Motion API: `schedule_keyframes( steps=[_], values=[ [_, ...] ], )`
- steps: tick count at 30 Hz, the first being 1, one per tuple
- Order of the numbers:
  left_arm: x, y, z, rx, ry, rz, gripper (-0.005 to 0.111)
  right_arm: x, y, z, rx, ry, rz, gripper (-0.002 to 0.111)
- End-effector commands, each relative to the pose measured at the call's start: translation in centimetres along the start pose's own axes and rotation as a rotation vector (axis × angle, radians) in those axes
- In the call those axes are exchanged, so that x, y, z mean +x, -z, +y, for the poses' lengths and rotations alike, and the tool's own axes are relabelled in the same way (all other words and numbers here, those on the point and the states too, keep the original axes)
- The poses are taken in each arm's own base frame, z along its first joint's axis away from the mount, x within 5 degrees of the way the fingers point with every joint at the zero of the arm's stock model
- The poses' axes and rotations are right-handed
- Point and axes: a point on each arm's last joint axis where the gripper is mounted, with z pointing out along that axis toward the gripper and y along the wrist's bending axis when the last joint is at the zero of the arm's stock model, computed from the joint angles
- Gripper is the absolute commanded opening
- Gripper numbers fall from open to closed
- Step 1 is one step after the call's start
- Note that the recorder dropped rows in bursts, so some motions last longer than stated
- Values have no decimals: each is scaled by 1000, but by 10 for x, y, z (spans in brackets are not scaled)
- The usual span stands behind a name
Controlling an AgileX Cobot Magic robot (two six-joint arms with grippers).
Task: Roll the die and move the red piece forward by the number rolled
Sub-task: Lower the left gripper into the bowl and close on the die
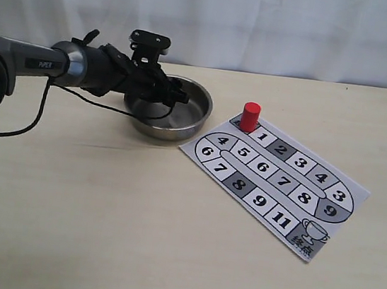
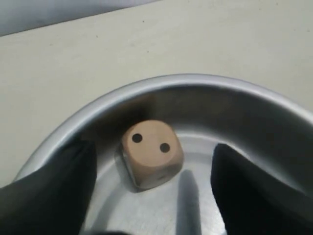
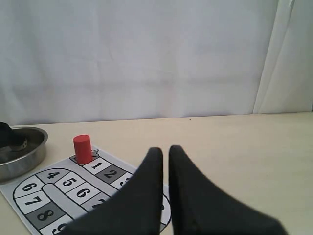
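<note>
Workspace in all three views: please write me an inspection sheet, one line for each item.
Surface: pale table, plain.
Job's things: die lies in the steel bowl, two pips up; red piece stands upright at the start of the board, beside square 1.
Clutter: nothing seen.
Grippers: left gripper open inside the bowl, fingers either side of the die, not touching it; right gripper shut, empty.
Cables: black cable hangs from the left arm.
Surroundings: white curtain behind the table.
</note>
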Motion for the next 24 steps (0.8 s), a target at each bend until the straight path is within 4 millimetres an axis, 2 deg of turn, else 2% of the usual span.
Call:
schedule_keyframes(
  steps=[1, 8, 19, 24],
  values=[
    [-2, -2, -6, -35, 8, -31, 64, 1, -3, -2, 0, -6, -1, 4],
    [-7, -2, -22, -109, -39, -102, 61, 1, -3, -2, 0, -6, -1, 4],
    [-6, -3, -23, -98, -34, -94, 59, 1, -3, -2, 0, -6, -1, 4],
    [4, -9, -21, -103, -33, -74, 59, 1, -3, -2, 0, -6, -1, 4]
  ],
)
